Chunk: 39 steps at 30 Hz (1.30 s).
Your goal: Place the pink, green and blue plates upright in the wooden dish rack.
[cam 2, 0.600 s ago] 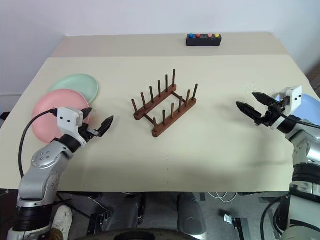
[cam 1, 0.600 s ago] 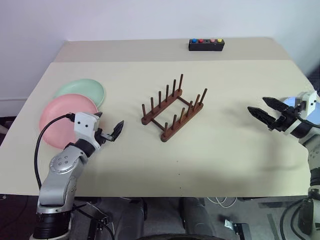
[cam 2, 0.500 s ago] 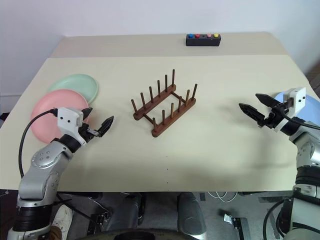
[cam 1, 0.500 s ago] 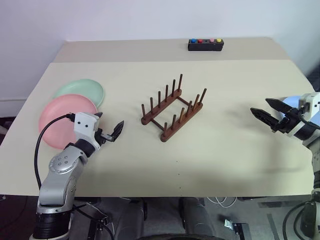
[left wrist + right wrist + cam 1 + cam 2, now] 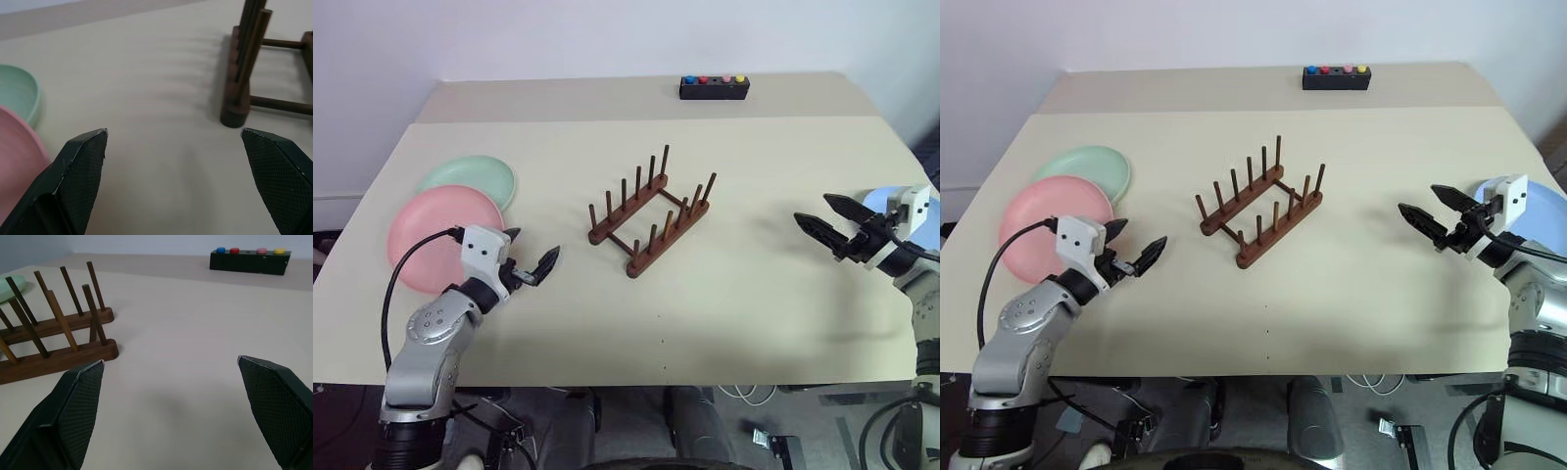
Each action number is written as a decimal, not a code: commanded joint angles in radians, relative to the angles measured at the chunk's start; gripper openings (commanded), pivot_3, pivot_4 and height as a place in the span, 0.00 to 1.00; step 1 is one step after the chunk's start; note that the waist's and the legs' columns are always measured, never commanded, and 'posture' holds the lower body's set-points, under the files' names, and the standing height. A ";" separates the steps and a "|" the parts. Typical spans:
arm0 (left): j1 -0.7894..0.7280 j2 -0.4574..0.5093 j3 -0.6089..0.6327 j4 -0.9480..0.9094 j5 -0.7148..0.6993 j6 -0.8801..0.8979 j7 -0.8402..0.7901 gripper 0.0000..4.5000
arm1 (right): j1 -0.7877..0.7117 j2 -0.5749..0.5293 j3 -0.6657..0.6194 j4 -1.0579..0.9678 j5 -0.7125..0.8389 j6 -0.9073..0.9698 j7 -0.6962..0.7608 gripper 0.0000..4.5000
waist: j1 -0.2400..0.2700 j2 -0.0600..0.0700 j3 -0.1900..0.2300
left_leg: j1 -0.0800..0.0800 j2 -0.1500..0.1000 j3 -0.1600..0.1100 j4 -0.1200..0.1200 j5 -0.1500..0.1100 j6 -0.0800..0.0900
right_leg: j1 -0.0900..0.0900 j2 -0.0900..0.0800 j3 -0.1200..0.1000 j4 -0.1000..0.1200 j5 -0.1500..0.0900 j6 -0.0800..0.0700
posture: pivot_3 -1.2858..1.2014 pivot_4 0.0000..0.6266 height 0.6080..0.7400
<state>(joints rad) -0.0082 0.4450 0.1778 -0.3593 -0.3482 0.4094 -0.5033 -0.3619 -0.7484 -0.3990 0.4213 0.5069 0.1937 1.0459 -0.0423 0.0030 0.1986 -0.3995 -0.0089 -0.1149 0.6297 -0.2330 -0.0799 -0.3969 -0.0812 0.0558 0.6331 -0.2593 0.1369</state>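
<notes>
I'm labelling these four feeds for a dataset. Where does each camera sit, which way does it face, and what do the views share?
Left eye view: on the head, looking down over the table; both arms, open left gripper and right gripper.
Right eye view: same head, the same scene slightly offset; blue plate behind the right gripper.
Left wrist view: looks along its own fingers at the pink plate, green plate and wooden dish rack.
Right wrist view: looks along its fingers at the black button box.
Shared: the rack.
</notes>
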 commanded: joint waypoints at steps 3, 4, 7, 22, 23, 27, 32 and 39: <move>0.065 0.091 -0.021 -0.107 -0.103 0.056 -0.150 1.00 | 0.045 0.020 -0.005 -0.109 0.025 0.025 -0.011 0.99 | 0.000 0.000 0.000 | 0.000 0.000 0.000 0.000 0.000 0.000 | 0.000 0.000 0.000 0.000 0.000 0.000 | 0.52 0.24 0.96; 0.082 0.114 -0.030 -0.116 -0.109 0.063 -0.178 1.00 | 0.060 0.027 -0.006 -0.136 0.030 0.034 -0.019 0.99 | 0.001 0.000 0.000 | 0.000 0.000 0.000 0.000 0.000 0.000 | 0.000 0.000 0.000 0.000 0.000 0.000 | 0.52 0.24 0.96; 0.084 0.173 -0.125 -0.109 -0.051 0.055 -0.230 1.00 | 0.099 0.047 -0.009 -0.199 0.046 0.054 -0.042 0.99 | 0.002 0.000 0.000 | 0.000 0.000 0.000 0.000 0.000 0.000 | 0.000 0.000 0.000 0.000 -0.002 -0.003 | 0.52 0.24 0.96; -0.216 -0.070 -0.473 0.202 0.167 -0.015 -0.176 1.00 | 0.379 0.092 0.020 -0.578 0.074 0.136 -0.128 0.99 | 0.024 0.000 0.000 | 0.003 0.000 0.000 0.001 0.000 0.000 | 0.003 0.000 0.000 -0.001 0.000 0.000 | 0.52 0.24 0.96; -0.223 -0.079 -0.472 0.225 0.183 -0.022 -0.159 1.00 | 0.400 0.087 0.023 -0.607 0.079 0.146 -0.123 0.99 | 0.025 0.000 -0.001 | 0.003 0.000 0.000 0.001 0.000 0.000 | 0.004 0.000 0.000 -0.001 0.000 0.000 | 0.52 0.24 0.96; -0.232 -0.104 -0.457 0.262 0.192 -0.034 -0.131 1.00 | 0.468 0.071 0.056 -0.703 0.065 0.164 -0.112 0.99 | 0.026 0.000 -0.001 | 0.006 0.000 0.000 0.000 0.000 0.000 | 0.006 0.000 0.000 -0.001 -0.002 -0.003 | 0.52 0.24 0.96; -0.227 -0.116 -0.452 0.269 0.189 -0.050 -0.128 0.61 | 0.484 0.076 0.101 -0.741 0.012 0.146 -0.141 1.00 | 0.027 0.000 -0.001 | 0.008 0.000 0.000 0.001 0.000 0.000 | 0.007 0.000 0.000 -0.001 -0.002 -0.003 | 0.52 0.24 0.96; -0.246 -0.110 -0.429 0.297 0.207 -0.086 -0.125 0.15 | 0.470 0.090 0.158 -0.698 -0.054 0.095 -0.165 1.00 | 0.028 0.000 -0.001 | 0.007 0.000 0.000 0.000 0.000 0.000 | 0.007 0.000 0.000 -0.002 -0.002 -0.003 | 0.52 0.24 0.96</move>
<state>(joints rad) -0.2506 0.3315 -0.2608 -0.0808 -0.1560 0.3288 -0.6304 0.1163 -0.6596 -0.2331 -0.2755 0.4599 0.3166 0.8862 -0.0141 0.0026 0.1972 -0.3923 -0.0086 -0.1146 0.6299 -0.2332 -0.0799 -0.3895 -0.0811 0.0559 0.6315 -0.2616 0.1339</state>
